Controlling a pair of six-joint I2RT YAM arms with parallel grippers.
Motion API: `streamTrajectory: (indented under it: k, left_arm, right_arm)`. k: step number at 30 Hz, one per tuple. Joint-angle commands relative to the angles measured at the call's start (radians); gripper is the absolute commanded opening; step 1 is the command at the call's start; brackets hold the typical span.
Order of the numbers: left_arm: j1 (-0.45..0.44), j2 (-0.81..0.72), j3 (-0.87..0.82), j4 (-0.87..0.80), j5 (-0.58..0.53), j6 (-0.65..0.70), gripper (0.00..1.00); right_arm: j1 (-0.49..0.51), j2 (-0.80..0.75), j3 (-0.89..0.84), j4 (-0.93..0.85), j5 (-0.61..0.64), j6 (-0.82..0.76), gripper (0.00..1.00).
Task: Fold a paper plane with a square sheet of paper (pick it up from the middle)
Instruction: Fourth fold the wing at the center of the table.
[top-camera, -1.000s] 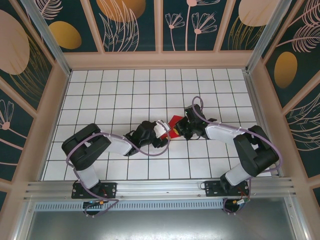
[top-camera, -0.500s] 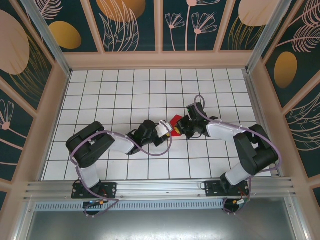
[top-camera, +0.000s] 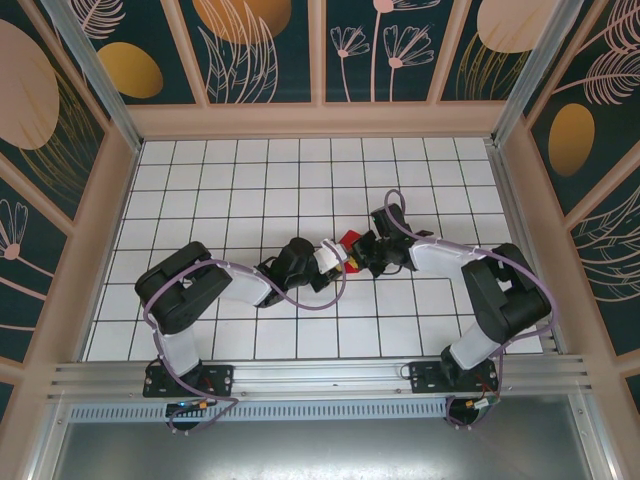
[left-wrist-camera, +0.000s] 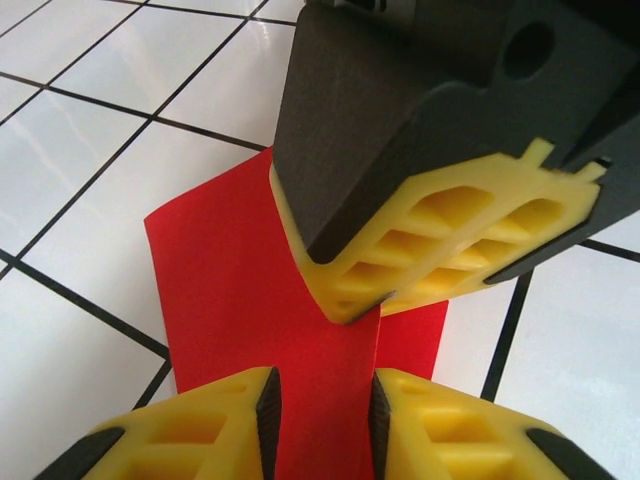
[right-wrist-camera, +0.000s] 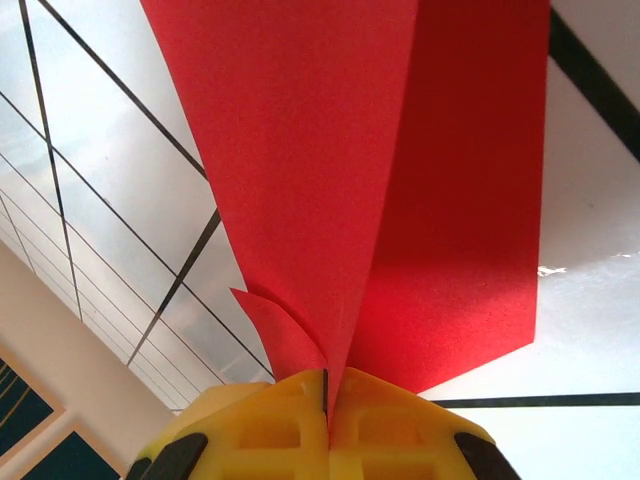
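Filling the floor of the walled enclosure (top-camera: 320, 118), the white gridded worktop (top-camera: 200, 180) is the biggest thing in play. The enclosure is the nearest thing to a container here, and what it holds is the two arms and one piece of paper. Both arms reach inward and meet near the middle of the grid, a little right of centre. The right fingers (right-wrist-camera: 300, 420) are clenched on the red paper (right-wrist-camera: 330, 150). Its layers run down into the seam between them, so at least that part is raised off the tiles. The left fingers (left-wrist-camera: 245, 425) stand narrowly apart astride a strip of the same paper, just below the right arm's tips; whether they pinch it or merely flank it I cannot tell. I judge the folding to be under way but not finished. The paper is no flat square: it shows a sharp centre crease with doubled layers and a small curled flap near the grip. Yet it reads as a broad folded wedge, not a slim pointed dart. Narrowing the wings and pressing the creases flat seem to remain.
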Motion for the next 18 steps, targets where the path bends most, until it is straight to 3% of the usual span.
streamTrajectory:
  k: [1,4,10,18]
  left_arm:
    - [-0.004,0.016,0.020,0.009,0.021,-0.006,0.29]
    - [-0.004,0.018,0.017,0.004,0.014,-0.010,0.23]
    - [-0.005,0.007,0.012,0.001,0.019,-0.063,0.17]
    - [-0.004,0.010,0.013,0.009,0.064,-0.265,0.11]
  right_arm:
    - [-0.002,0.012,0.033,-0.029,-0.024,-0.020,0.05]
    - [-0.003,0.006,0.043,-0.042,-0.017,-0.031,0.12]
    - [-0.019,-0.024,0.059,-0.081,0.031,-0.082,0.38]
    - [-0.071,-0.118,0.017,-0.051,0.095,-0.230,0.53]
